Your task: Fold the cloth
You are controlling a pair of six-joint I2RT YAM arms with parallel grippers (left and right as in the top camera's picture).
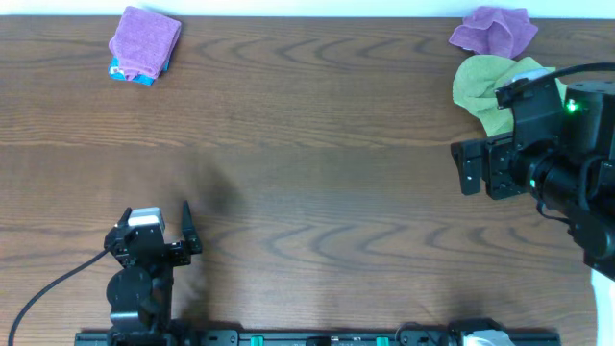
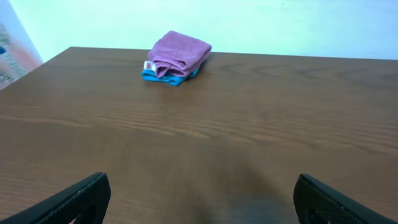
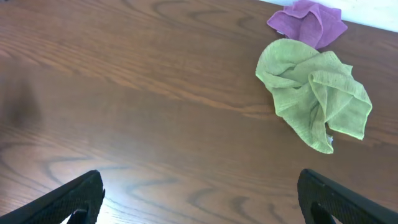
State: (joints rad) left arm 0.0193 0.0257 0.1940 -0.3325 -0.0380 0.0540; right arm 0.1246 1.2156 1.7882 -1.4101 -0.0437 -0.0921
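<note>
The purple-magenta cloth (image 1: 144, 40) lies folded into a small pad at the far left of the table, on top of a folded blue cloth (image 1: 130, 75). In the left wrist view the cloth (image 2: 179, 53) shows a small white tag at its left edge. My left gripper (image 1: 154, 229) is open and empty near the front edge, far from the cloth; its fingertips frame bare wood (image 2: 199, 199). My right gripper (image 1: 468, 169) is open and empty at the right side, over bare wood (image 3: 199, 196).
A crumpled lime-green towel (image 1: 485, 88) (image 3: 311, 93) lies at the far right, partly under my right arm. A smaller bunched-up purple cloth (image 1: 495, 31) (image 3: 308, 22) lies behind it by the back edge. The wooden table (image 1: 317, 173) spans the view.
</note>
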